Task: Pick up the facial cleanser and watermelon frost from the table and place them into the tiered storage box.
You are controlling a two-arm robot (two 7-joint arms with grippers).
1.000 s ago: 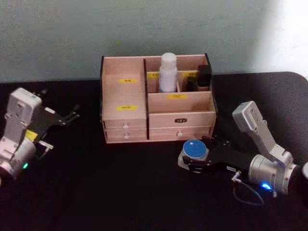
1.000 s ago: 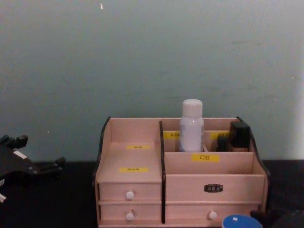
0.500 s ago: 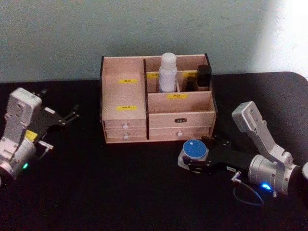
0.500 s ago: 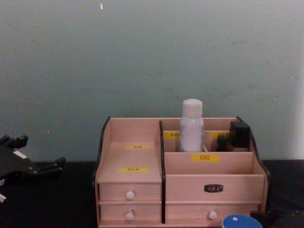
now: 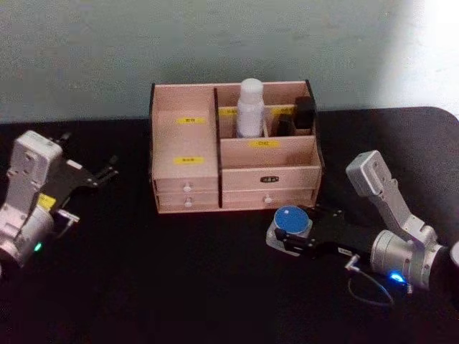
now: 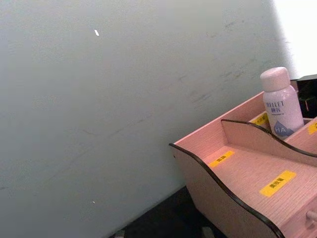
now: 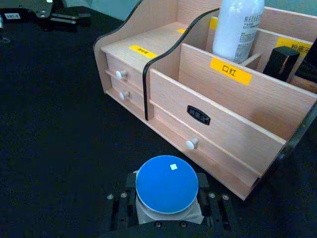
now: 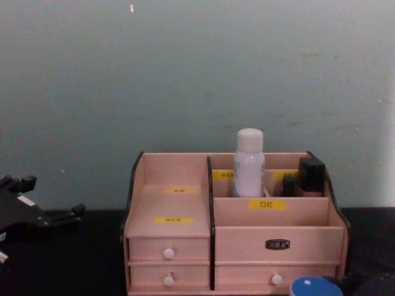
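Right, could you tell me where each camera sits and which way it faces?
Head: high, looking down; both arms show, left gripper open at left, right gripper closing on the blue-lidded jar.
Chest: low, facing the tiered storage box front; left gripper at its edge.
Left wrist: faces the box's left end and the wall.
Right wrist: over its gripper, facing the drawers.
All share the white bottle.

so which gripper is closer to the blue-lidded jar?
Right. The right gripper is right at the jar, in front of the box's right side. The left gripper is far off across the table, left of the box.
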